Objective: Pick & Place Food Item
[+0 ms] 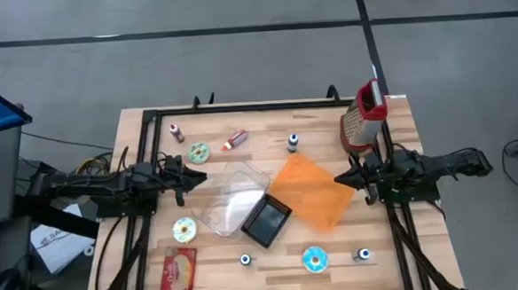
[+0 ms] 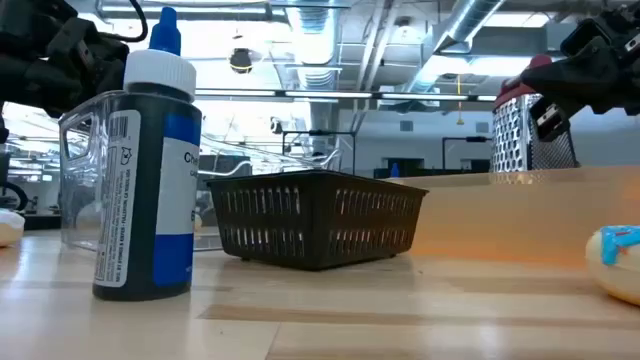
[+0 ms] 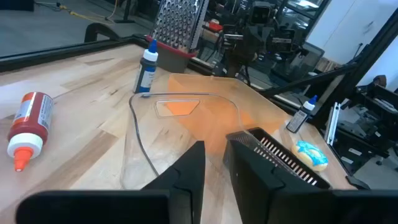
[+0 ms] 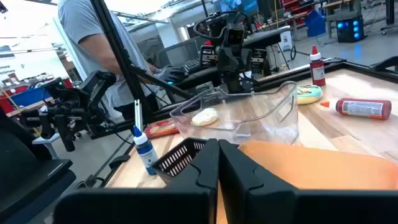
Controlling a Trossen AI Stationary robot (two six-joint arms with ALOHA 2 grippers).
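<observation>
Three doughnuts lie flat on the wooden table: a green one, a pale yellow one and a blue one. A red food packet lies at the near left. A clear plastic container stands mid-table, with a black mesh basket against its near right corner. My left gripper hovers at the container's left rim, its fingers a narrow gap apart with nothing between them. My right gripper is shut and empty over the right edge of an orange board.
A metal grater with a red handle stands at the far right. Small bottles are scattered about: one red, one lying on its side and three blue-capped. A person stands beyond the table's left side.
</observation>
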